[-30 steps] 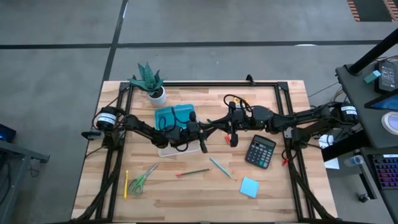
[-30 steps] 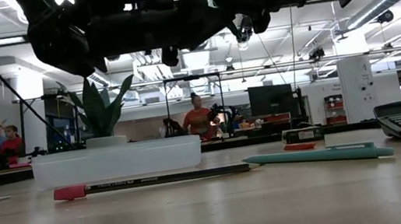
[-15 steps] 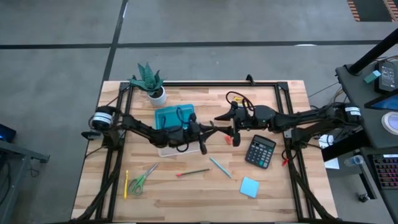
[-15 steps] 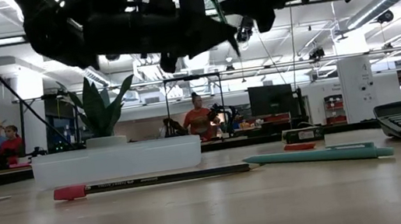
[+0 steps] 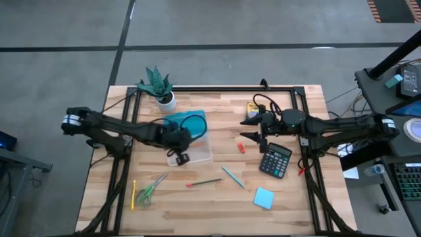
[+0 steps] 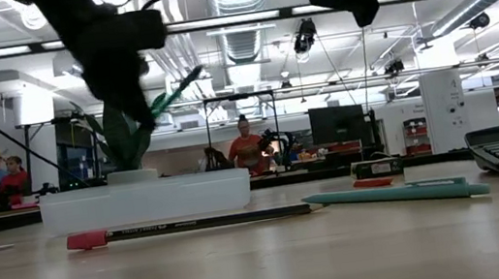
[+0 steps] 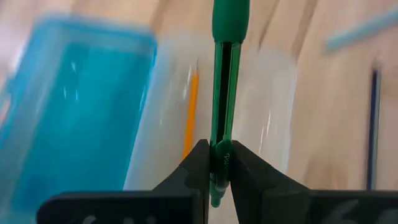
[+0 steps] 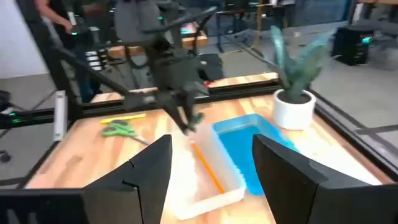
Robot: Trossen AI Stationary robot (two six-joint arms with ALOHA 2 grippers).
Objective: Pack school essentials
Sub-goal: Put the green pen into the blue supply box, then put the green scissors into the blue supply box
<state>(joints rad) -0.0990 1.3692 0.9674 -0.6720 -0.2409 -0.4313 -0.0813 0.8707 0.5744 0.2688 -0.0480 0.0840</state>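
**Left wrist view: green pen held over the clear case**

Left wrist view shows the left pincer (image 7: 220, 163) clenched on a green pen (image 7: 226, 74), its fingers (image 7: 194, 167) pressed against the barrel on both sides. Just beyond the pen lies the clear pencil case (image 7: 211, 112) with an orange pencil (image 7: 190, 112) already inside, and beside it the blue lid (image 7: 74, 106).

Seen from above, that pincer hangs over the near edge of the case, close to the middle of the table (image 5: 289, 210). Nearer the front edge, well apart from the case, lie the green-handled scissors (image 5: 150, 189), a dark pencil (image 5: 204, 182), a teal pen (image 5: 233, 177) and the blue sticky pad (image 5: 264, 197). A small red piece (image 5: 241, 146) sits between the case and the calculator (image 5: 275, 160).

The right pincer (image 5: 255, 135) hovers near the red piece, released and empty, its fingers (image 8: 149, 167) half open.

The step in hand looks like placing the green pen. The next move probably calls for lowering it lengthwise into the case beside the orange pencil, then letting go. Most essentials remain unpacked.

At the far edge stands the potted plant (image 5: 158, 85).
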